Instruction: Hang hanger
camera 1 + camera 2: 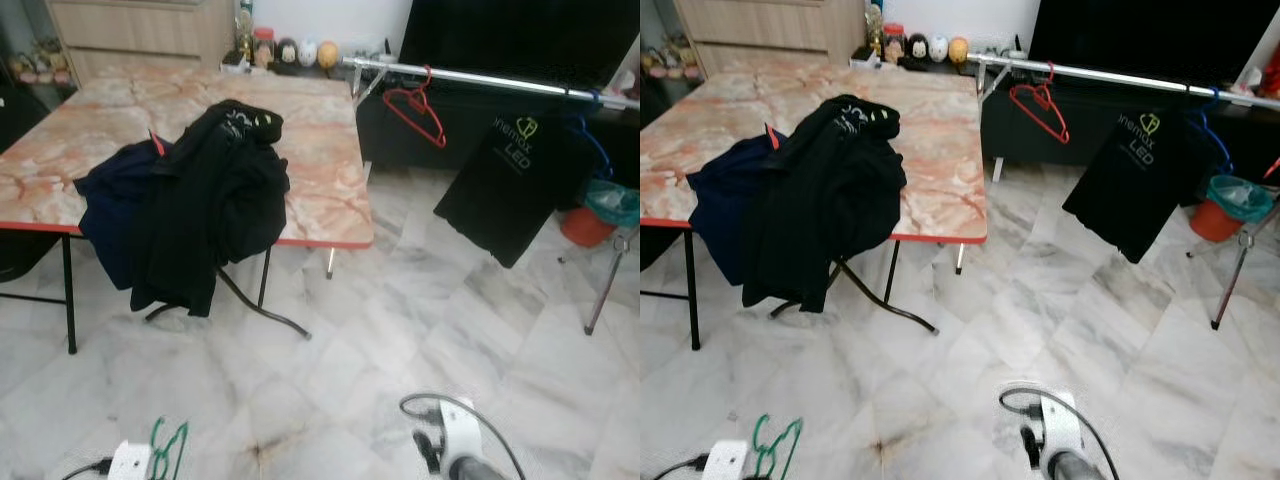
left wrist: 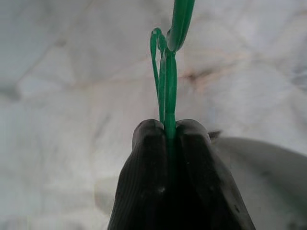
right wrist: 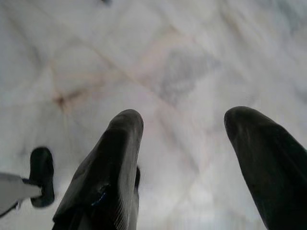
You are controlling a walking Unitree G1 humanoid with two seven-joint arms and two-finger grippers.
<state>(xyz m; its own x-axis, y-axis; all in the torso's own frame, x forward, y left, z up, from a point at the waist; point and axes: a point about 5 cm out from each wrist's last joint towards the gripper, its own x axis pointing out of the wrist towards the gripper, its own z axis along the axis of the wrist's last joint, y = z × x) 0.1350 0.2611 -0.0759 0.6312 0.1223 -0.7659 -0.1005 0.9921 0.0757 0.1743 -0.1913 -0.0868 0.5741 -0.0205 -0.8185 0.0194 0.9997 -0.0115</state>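
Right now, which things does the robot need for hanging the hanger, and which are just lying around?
For the job:
- green hanger, pinched in the left hand
- metal rail

Just lying around:
- dark clothes heaped on the table
- red hanger and black shirt, already on the rail
- red bucket
- open right hand, idle

floor (image 1: 400, 300): open marble between tabletop and rail | rail (image 1: 480, 78): bare stretch between red hanger (image 1: 415, 108) and black shirt (image 1: 515, 185) | tabletop (image 1: 320, 150): dark clothes (image 1: 200, 200) drape over its front edge | rail stand leg (image 1: 608, 285): slants down at right
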